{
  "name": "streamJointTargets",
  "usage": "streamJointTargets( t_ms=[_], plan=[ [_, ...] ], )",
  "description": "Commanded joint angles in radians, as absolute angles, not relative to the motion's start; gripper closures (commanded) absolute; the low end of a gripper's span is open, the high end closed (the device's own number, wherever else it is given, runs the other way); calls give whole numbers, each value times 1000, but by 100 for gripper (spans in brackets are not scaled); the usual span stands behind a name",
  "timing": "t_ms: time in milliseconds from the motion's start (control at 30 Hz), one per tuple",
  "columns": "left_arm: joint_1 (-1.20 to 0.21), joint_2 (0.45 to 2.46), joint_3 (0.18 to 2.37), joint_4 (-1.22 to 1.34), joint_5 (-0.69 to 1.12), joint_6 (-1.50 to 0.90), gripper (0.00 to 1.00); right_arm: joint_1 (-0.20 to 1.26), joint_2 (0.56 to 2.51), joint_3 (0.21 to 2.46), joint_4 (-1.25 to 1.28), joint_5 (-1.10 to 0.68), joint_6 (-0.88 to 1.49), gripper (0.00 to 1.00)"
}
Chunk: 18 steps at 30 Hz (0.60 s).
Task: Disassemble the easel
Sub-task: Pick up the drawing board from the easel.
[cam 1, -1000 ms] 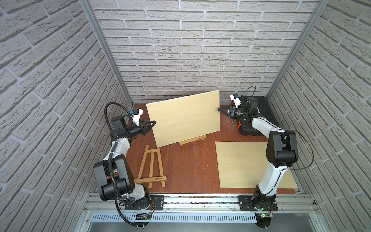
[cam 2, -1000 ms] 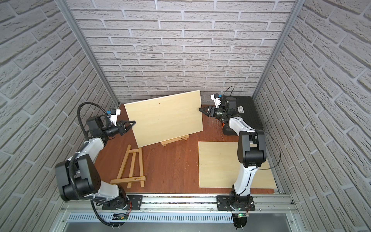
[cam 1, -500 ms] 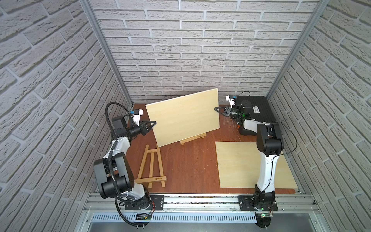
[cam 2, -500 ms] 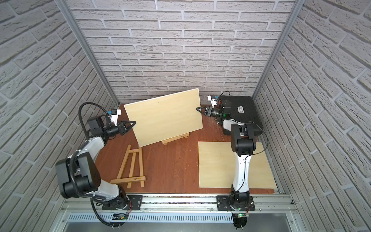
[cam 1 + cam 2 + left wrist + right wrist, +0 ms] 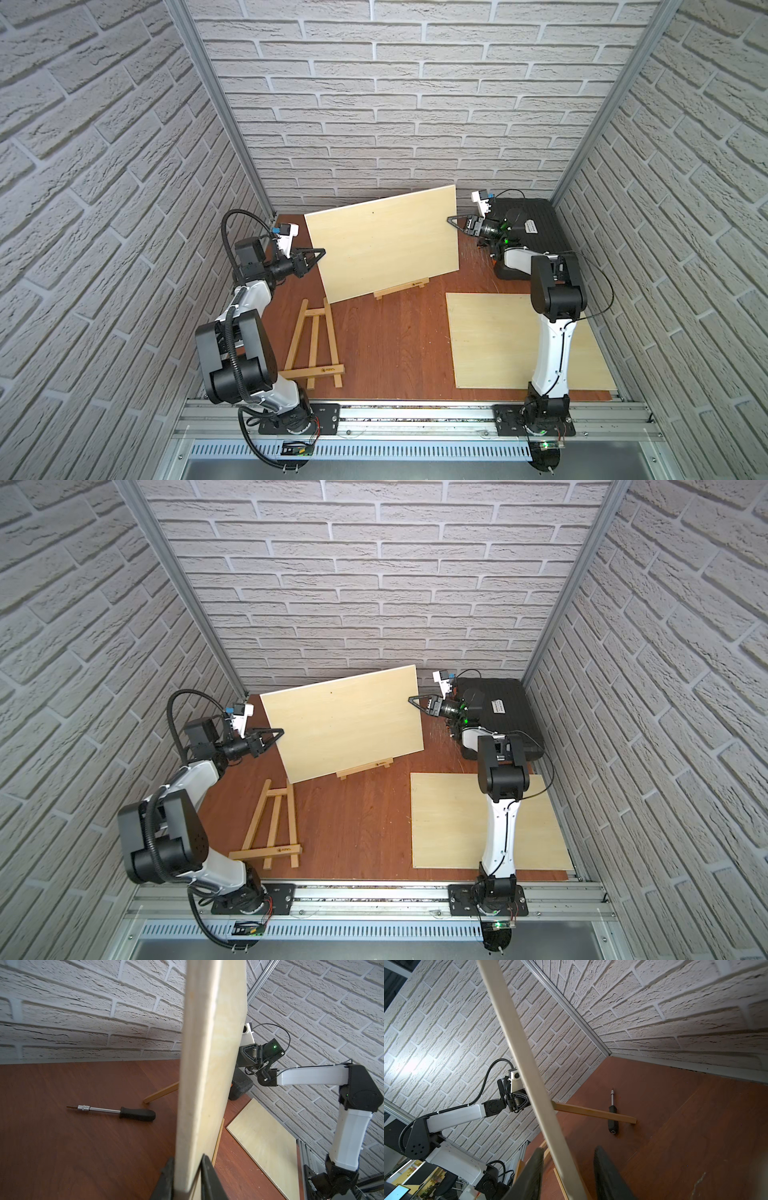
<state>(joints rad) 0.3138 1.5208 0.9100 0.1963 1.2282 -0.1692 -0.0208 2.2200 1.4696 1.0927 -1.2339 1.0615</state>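
walls: pale brick panels (image 5: 395, 104), three sides | corners: aluminium posts (image 5: 222, 108) | floor: red-brown wood (image 5: 386, 340) | front edge: aluminium rail (image 5: 415, 409), slotted grey strip (image 5: 415, 453) below | light: even, bright patch (image 5: 413, 1066) on side wall

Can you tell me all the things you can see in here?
standing board: 1, pale wood, upright on an easel at the back
flat board: 1, pale wood, lying on the table, right side
standing easel: 1, light wood, behind the standing board
flat easel: 1, light wood, lying front left
screwdriver: 1, black handle, behind the standing board
case: 1, black, back right corner
table: 1, reddish brown
left gripper: 1, black, shut on the standing board's edge
right gripper: 1, black, open around the opposite edge
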Motion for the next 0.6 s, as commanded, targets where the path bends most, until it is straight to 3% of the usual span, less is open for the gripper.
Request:
streamJointTargets(
  t_ms=[0,367,567],
  plan=[
    [296,1527,924,262,1204,-244,84,0,2218,1473,1250,-1286,1121,63],
    [293,1519,922,302,1200,-275,88,1,2206,1490,1331,-1269,1187,86],
    [283,1510,921,320,1186,-279,89,2,2191,1497,1315,-1266,1172,86]
  ],
)
